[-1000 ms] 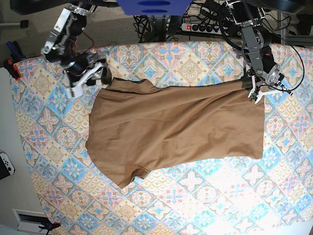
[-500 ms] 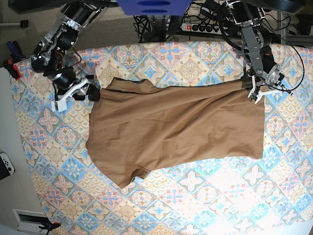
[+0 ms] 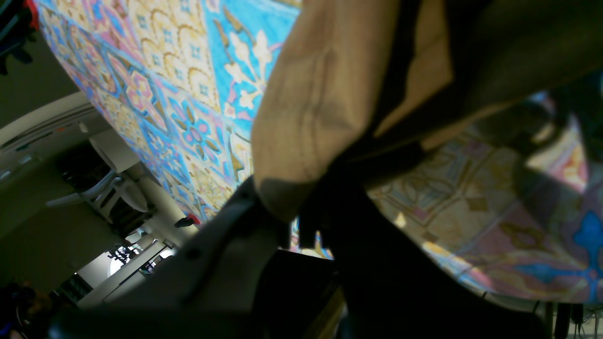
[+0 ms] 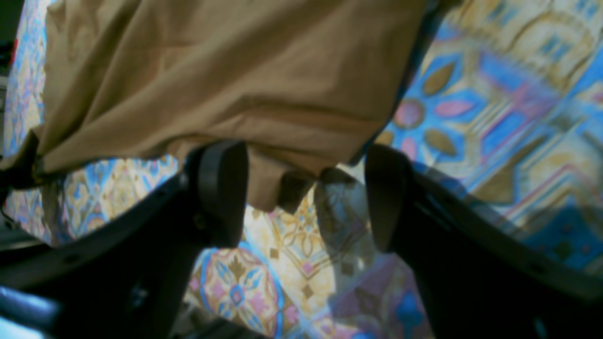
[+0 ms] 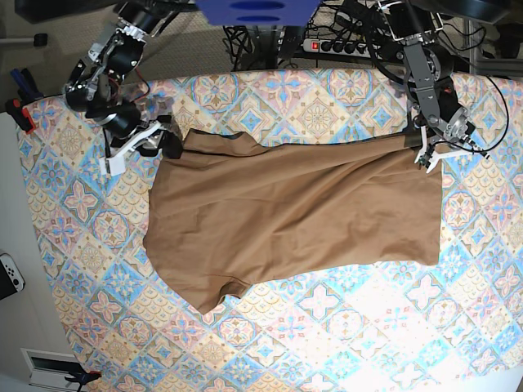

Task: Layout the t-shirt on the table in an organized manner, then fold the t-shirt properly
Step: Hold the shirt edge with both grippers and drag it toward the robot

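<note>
The tan-brown t-shirt (image 5: 294, 212) lies spread across the middle of the patterned table (image 5: 351, 327), with a sleeve pointing to the lower left. My left gripper (image 5: 426, 152) is at its upper right corner. In the left wrist view this gripper (image 3: 292, 221) is shut on a fold of the t-shirt (image 3: 325, 94). My right gripper (image 5: 151, 144) stands at the shirt's upper left edge. In the right wrist view it (image 4: 301, 197) is open, and the t-shirt's (image 4: 226, 70) edge hangs down between its two black fingers (image 4: 221, 188), untouched by the pads.
A power strip (image 5: 335, 45) and cables lie behind the table's far edge. A red and black clamp (image 5: 20, 110) sits at the table's left corner. A white controller (image 5: 10, 273) lies off the table at the left.
My right gripper swung out to the left of the shirt, then came back in against its upper left edge. The left gripper and the shirt have stayed put.
</note>
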### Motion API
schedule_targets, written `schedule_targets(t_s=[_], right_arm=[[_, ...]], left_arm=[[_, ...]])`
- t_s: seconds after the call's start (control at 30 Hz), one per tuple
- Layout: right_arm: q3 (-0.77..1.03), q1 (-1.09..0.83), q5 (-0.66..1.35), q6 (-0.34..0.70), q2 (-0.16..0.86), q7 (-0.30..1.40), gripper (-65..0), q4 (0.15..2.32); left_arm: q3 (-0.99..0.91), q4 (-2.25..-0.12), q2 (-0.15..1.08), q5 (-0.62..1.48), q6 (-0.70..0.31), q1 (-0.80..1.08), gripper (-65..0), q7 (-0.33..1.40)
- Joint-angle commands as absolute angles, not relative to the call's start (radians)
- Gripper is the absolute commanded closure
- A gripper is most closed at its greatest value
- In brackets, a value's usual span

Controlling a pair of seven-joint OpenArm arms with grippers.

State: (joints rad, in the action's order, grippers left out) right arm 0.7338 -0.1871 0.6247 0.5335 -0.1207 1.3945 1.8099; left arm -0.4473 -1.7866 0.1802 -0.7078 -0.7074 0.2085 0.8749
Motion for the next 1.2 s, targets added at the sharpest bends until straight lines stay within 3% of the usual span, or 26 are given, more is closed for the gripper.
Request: schedule_targets(t_s=[0.0, 0.27, 0.6, 0.87, 1.07, 1.17], right_arm=[[0.717, -0.177, 0.650, 0.539, -0.113, 1.376, -37.6, 1.827], [0.679, -0.182, 0.650, 0.539, -0.116, 1.297, -37.6, 1.689], [0.674, -0.183, 0.650, 0.539, -0.117, 1.303, -36.9, 1.681], [0.562, -0.223, 0.650, 0.539, -0.117, 1.274, -21.4, 1.682], [0.564, -0.228, 0.650, 0.539, -0.116, 1.257, -19.6, 1.682], [0.564, -0.229, 0.650, 0.539, -0.116, 1.259, -10.4, 1.682]], left_arm=[[-0.449, -1.807, 0.189, -0.722, -0.698, 0.200, 0.0, 0.877], [-0.455, -1.807, 0.189, -0.722, -0.698, 0.200, 0.0, 0.877], [-0.452, -1.807, 0.189, -0.722, -0.698, 0.200, 0.0, 0.877], [-0.452, -1.807, 0.189, -0.722, -0.698, 0.200, 0.0, 0.877], [-0.455, -1.807, 0.189, -0.722, -0.698, 0.200, 0.0, 0.877], [-0.455, -1.807, 0.189, -0.722, -0.698, 0.200, 0.0, 0.877]])
